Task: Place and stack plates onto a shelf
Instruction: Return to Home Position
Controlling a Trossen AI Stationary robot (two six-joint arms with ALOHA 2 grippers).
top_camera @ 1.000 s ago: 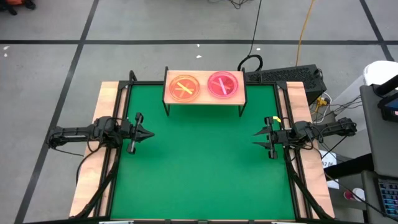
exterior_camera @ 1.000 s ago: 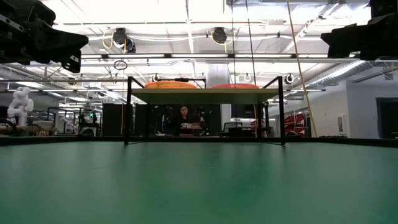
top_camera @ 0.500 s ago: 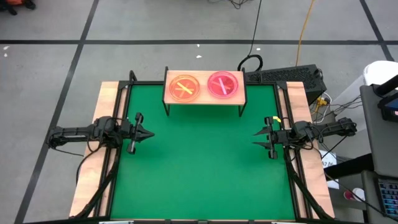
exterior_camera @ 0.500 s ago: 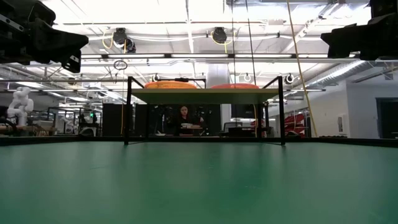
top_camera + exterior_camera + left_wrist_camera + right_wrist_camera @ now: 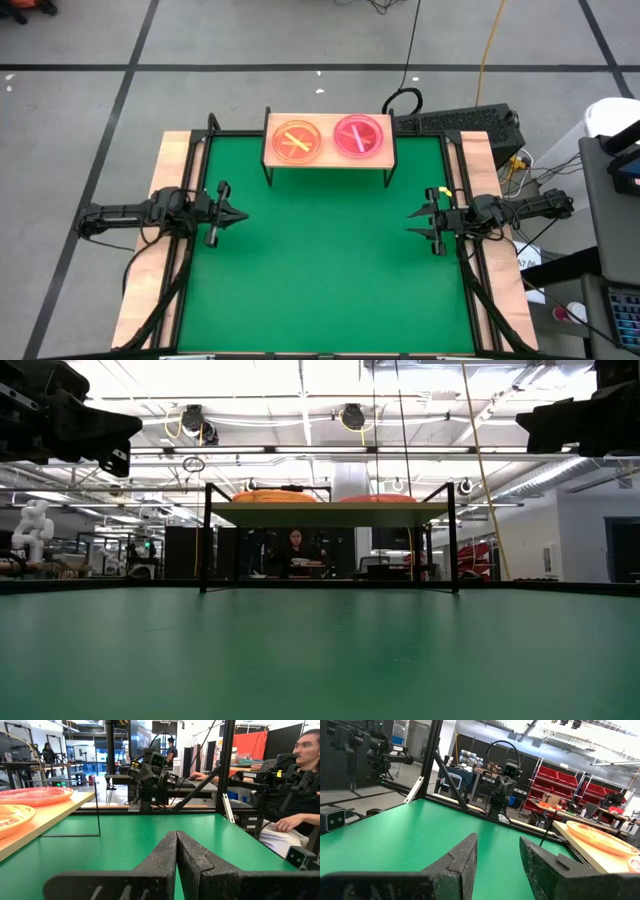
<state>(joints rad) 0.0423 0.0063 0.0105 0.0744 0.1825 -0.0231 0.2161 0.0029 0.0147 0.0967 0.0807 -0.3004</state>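
The light-wood shelf (image 5: 328, 157) stands on thin black legs at the table's far edge. On its board rest an amber plate pile (image 5: 296, 140) on the left and a pink one (image 5: 359, 135) on the right, each showing bright stripes; how many plates each pile holds I cannot tell. The low view shows their rims above the board (image 5: 272, 496). My left gripper (image 5: 245, 215) hovers shut and empty at the table's left edge, its fingertips closed together in the left wrist view (image 5: 176, 834). My right gripper (image 5: 409, 222) hovers at the right edge, slightly open and empty (image 5: 498, 840).
The green mat (image 5: 320, 260) lies between the two grippers. A bulky black box (image 5: 460, 122) and cables lie beyond the table's far right corner. A person (image 5: 300, 795) sits beyond the table's right side; another person (image 5: 296, 550) shows far behind the shelf.
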